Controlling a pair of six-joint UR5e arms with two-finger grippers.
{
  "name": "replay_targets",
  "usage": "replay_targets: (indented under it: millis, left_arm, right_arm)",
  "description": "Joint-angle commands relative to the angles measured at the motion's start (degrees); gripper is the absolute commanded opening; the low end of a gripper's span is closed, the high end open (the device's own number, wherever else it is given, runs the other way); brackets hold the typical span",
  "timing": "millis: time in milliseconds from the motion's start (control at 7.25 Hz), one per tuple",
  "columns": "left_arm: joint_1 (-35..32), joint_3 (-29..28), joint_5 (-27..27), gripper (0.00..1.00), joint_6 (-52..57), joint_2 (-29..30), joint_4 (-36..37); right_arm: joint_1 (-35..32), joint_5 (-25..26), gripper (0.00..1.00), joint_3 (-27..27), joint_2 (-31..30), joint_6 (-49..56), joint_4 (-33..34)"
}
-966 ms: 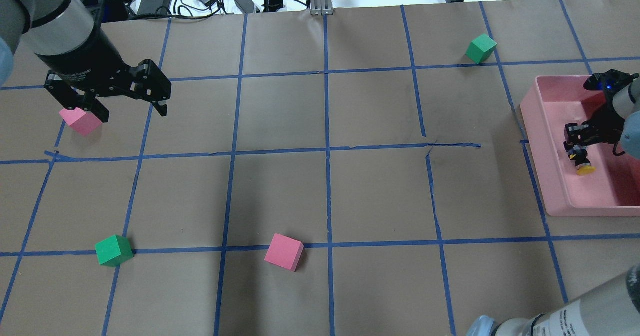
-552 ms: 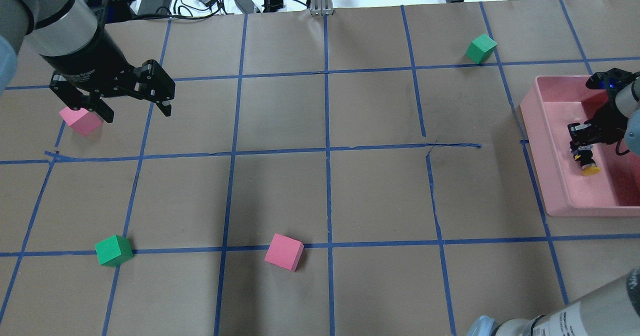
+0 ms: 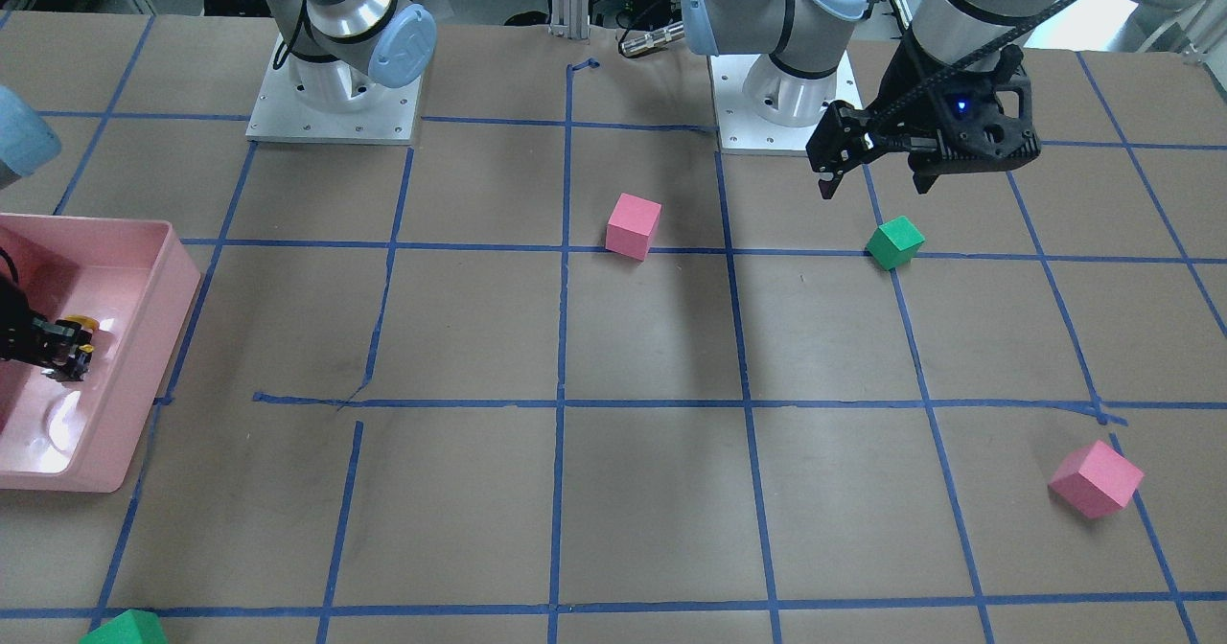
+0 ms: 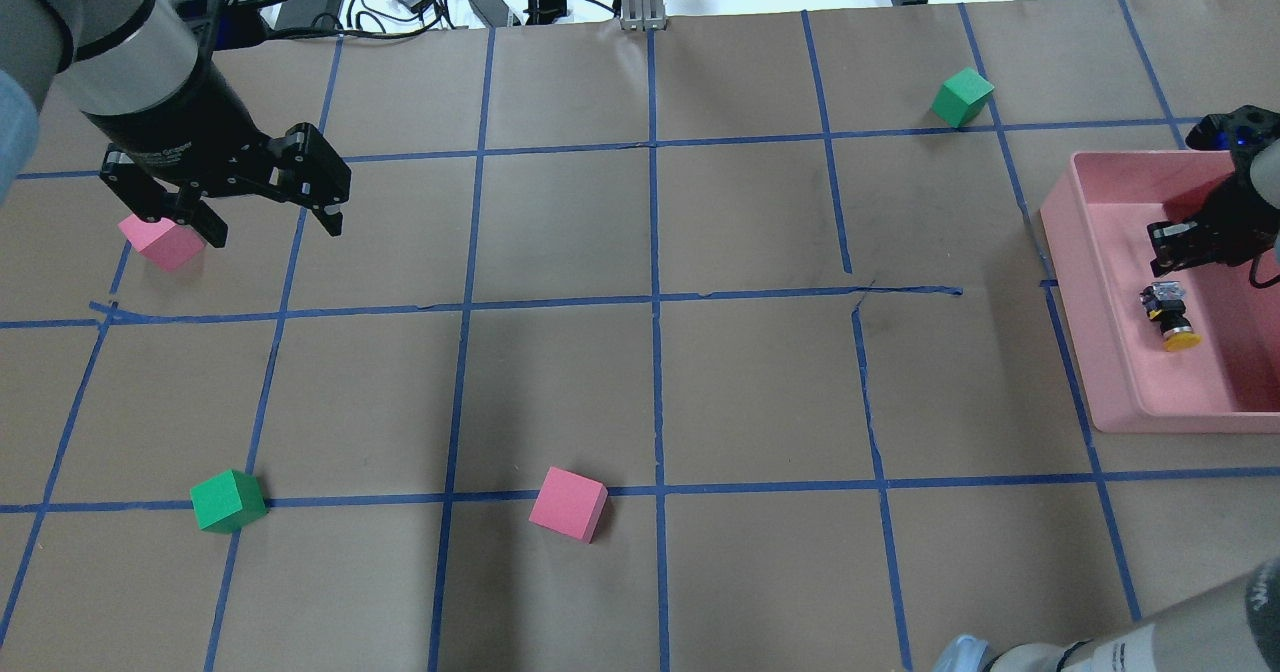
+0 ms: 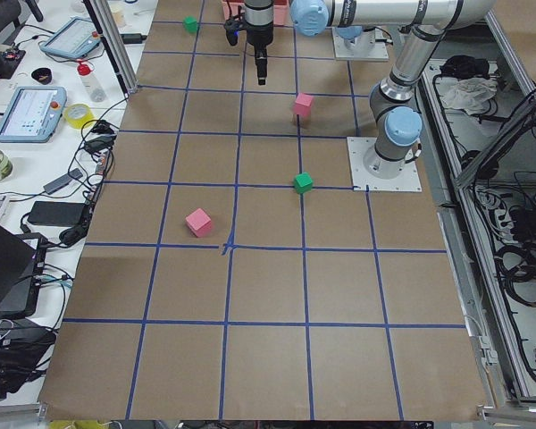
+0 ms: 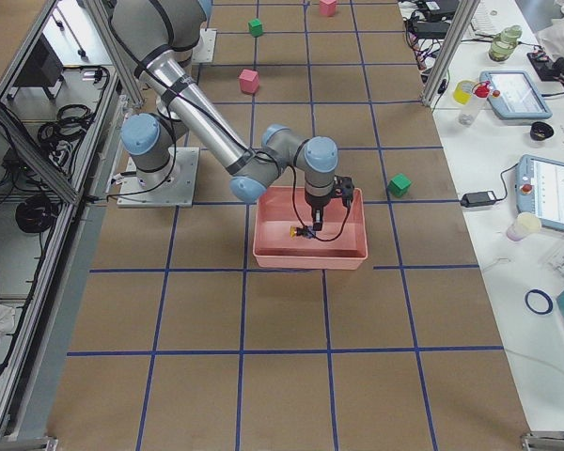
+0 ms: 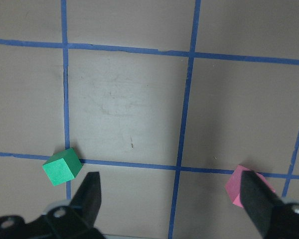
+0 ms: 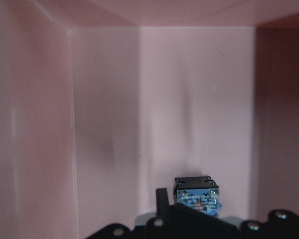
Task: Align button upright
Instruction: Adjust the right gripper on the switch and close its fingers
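Note:
The button lies on its side on the floor of the pink tray, its yellow cap towards the robot. In the right wrist view its blue base block faces the camera. It also shows in the front view and the right side view. My right gripper hovers in the tray just beyond the button's base, apart from it, jaws shut and empty. My left gripper hangs wide open and empty over the table's far left, beside a pink cube.
On the brown, blue-taped table are a green cube, a pink cube and a green cube near the tray. The left wrist view shows a green cube and a pink cube. Cables lie along the far edge.
My right gripper closed and drew back away from the button's base; the button stays lying in the tray. My left gripper shifted slightly.

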State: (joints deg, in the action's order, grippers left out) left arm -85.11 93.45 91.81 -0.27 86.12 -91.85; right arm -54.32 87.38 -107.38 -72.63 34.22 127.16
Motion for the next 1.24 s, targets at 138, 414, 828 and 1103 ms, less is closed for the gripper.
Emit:
replay_targets:
  millis: [138,414,828,1103]
  left_arm:
    - [0.03,0.07,0.13,1.0,0.0,-0.34,-0.61]
    - [-0.06,0.16,0.04,1.0,0.0,-0.25,-0.61]
    - [-0.06,0.24,-0.22,1.0,-0.08,-0.34,-0.52]
    - [-0.06,0.59,-0.05,1.0,-0.08,-0.34,-0.61]
  right_arm:
    - [-0.96,-0.28,0.0,3.13,-0.85,-0.29,-4.12]
    - [-0.96,0.07,0.27,2.44,0.1,0.93,-3.34]
    - [-0.96,-0.37,0.62,2.44,2.22,0.85,-2.8]
    - [-0.96,0.24,0.62,2.35,4.23,0.76,-0.18]
